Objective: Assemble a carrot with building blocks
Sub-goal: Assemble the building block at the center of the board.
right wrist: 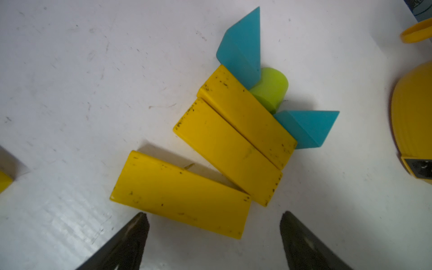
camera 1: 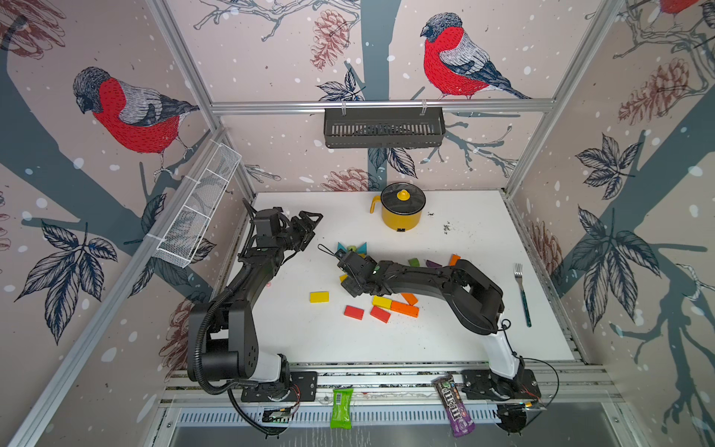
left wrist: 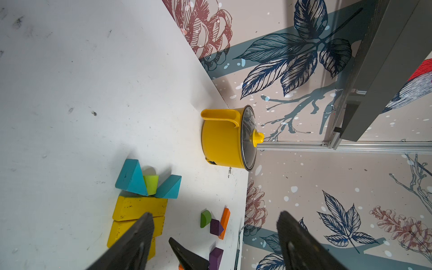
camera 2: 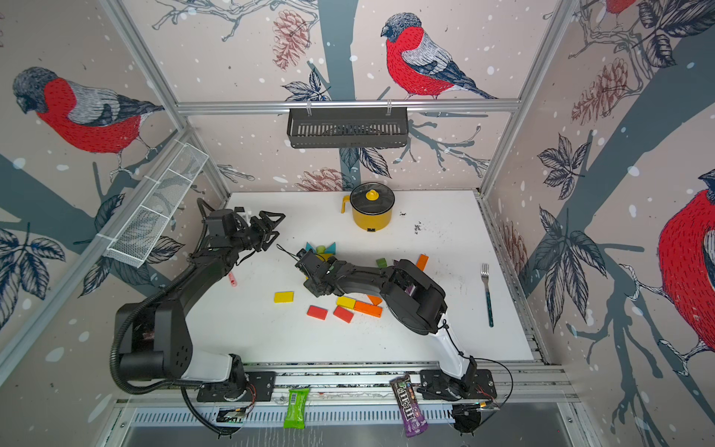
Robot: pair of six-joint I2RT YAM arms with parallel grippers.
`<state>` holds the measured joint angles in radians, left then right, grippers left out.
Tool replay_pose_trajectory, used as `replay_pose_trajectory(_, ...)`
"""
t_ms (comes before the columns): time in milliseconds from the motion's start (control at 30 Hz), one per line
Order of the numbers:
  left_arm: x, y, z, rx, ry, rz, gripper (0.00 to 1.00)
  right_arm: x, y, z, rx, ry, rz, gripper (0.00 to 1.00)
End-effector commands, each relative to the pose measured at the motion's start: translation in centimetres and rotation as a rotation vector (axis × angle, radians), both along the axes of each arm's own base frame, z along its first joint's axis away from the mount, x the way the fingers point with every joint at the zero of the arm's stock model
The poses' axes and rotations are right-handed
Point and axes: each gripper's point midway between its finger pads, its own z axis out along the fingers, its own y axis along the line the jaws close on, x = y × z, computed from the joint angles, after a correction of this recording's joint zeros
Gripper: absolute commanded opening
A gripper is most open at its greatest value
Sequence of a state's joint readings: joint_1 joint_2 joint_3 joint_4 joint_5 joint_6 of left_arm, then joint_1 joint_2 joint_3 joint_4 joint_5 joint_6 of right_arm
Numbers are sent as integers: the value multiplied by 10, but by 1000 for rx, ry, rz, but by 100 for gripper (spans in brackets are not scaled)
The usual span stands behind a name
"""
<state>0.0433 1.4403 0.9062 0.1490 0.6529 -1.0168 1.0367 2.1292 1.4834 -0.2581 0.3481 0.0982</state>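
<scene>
The carrot is laid out mid-table: two teal triangles [right wrist: 243, 44] [right wrist: 308, 127] flank a green cylinder [right wrist: 271, 90]. Below them two yellow blocks [right wrist: 245, 112] [right wrist: 226, 149] lie side by side. A third yellow block [right wrist: 180, 194] lies askew, touching them at one corner. My right gripper [right wrist: 214, 214] hovers open over that third block, holding nothing; in a top view the right gripper [camera 1: 342, 273] covers most of the carrot. Loose blocks lie nearer the front: yellow [camera 1: 319, 297], red [camera 1: 353, 312], orange [camera 1: 404, 309]. My left gripper [camera 1: 313, 228] [left wrist: 216, 215] is raised at the back left, open and empty.
A yellow lidded pot [camera 1: 402, 213] stands at the back. A green piece [camera 1: 414, 262], a purple triangle [camera 1: 433, 264] and an orange block [camera 1: 454, 259] lie behind the right forearm. A fork [camera 1: 522, 294] lies at the right edge. Snack packets [camera 1: 341, 408] sit on the front rail.
</scene>
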Motion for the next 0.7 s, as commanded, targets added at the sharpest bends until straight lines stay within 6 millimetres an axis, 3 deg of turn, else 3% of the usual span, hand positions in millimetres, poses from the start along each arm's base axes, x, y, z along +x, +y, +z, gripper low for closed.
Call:
replay_pose_trajectory(0, 2, -2, 9, -1, -37, -10, 84, 6, -3, 0, -18, -17, -21, 90)
replay_pose_trajectory(667, 2, -4, 7, -5, -33, -17, 84, 19, -1, 5, -16, -44, -66, 90)
